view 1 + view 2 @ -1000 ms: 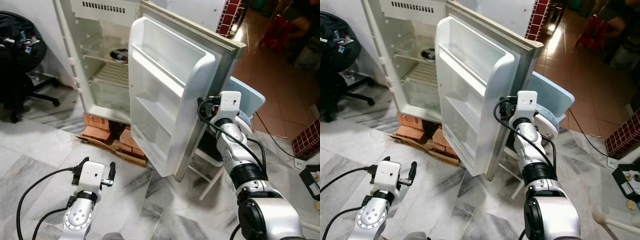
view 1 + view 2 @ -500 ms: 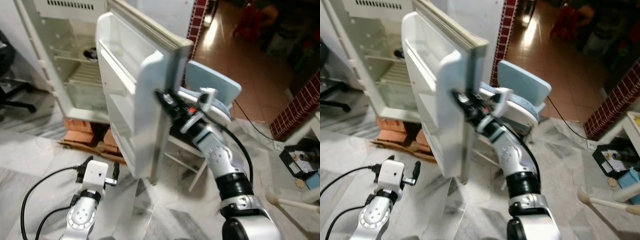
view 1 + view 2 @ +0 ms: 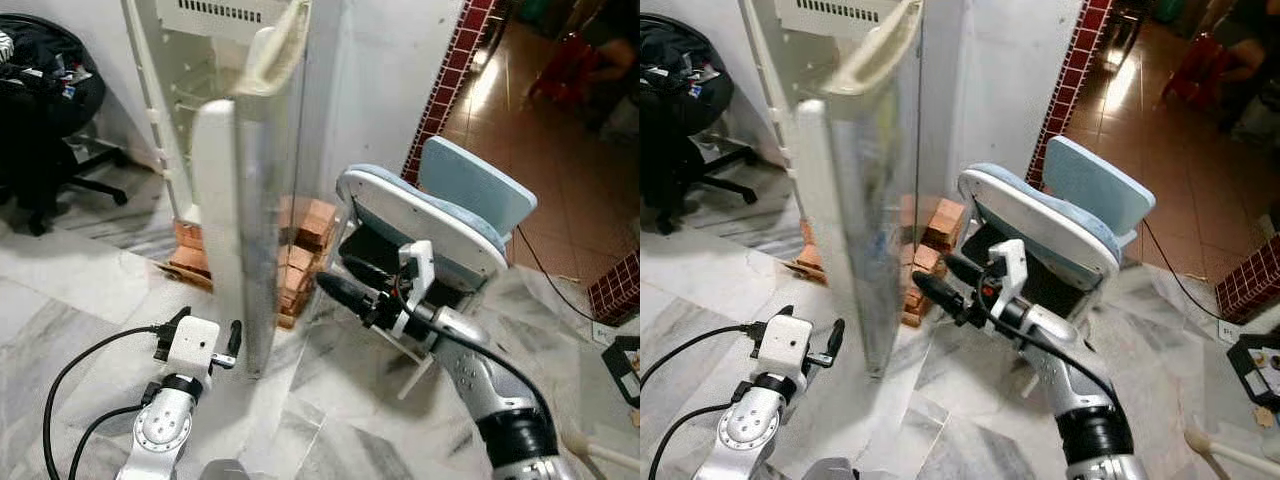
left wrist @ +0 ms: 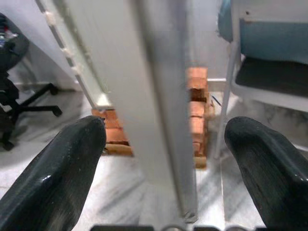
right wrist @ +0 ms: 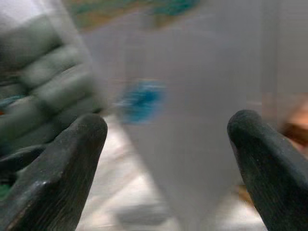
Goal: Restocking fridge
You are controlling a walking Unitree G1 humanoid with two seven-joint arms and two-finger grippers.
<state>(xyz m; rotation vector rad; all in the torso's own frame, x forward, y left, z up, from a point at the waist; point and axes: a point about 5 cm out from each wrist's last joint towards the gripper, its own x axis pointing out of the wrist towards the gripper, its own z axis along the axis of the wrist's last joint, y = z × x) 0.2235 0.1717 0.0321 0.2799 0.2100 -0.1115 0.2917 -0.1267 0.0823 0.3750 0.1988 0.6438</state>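
Note:
The white fridge stands at the back left, and its door is edge-on to me, partly swung out. My right gripper is open, its fingers pointing at the door's outer face a short way off; in the right wrist view that face is a blurred pale surface between the fingertips. My left gripper is open, low over the floor just before the door's bottom edge. In the left wrist view the door edge stands between the wide-apart fingers. No stock item is held.
A light blue chair stands right behind my right arm. Red bricks prop up the fridge. A black office chair is at the far left, a red-tiled pillar at the back, and a person sits far right.
The camera has shifted. The door has swung from wide open to edge-on, toward the fridge. My right gripper has come off the door's outer face and now hangs beside it.

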